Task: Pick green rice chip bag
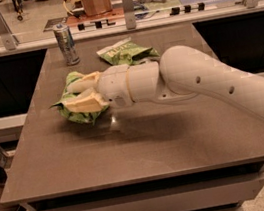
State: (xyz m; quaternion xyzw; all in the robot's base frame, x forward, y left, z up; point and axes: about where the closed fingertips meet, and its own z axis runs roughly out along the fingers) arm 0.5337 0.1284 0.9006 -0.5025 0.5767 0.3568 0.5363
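The green rice chip bag (83, 116) is a crumpled bright-green bag on the left part of the brown table (144, 146). My gripper (71, 97) reaches in from the right. Its two cream fingers (83, 82) close over the bag from above and in front. Green foil shows above, between and below them. The bag looks slightly raised, with a shadow under it. My white arm (193, 79) crosses the table's middle. The bag's lettering is hidden by my fingers.
A smaller, duller green bag with a white top edge (126, 52) lies just behind my wrist. A metal can (65, 43) stands upright at the far left. A glass rail with posts (128, 6) runs behind the table. Counters flank both sides.
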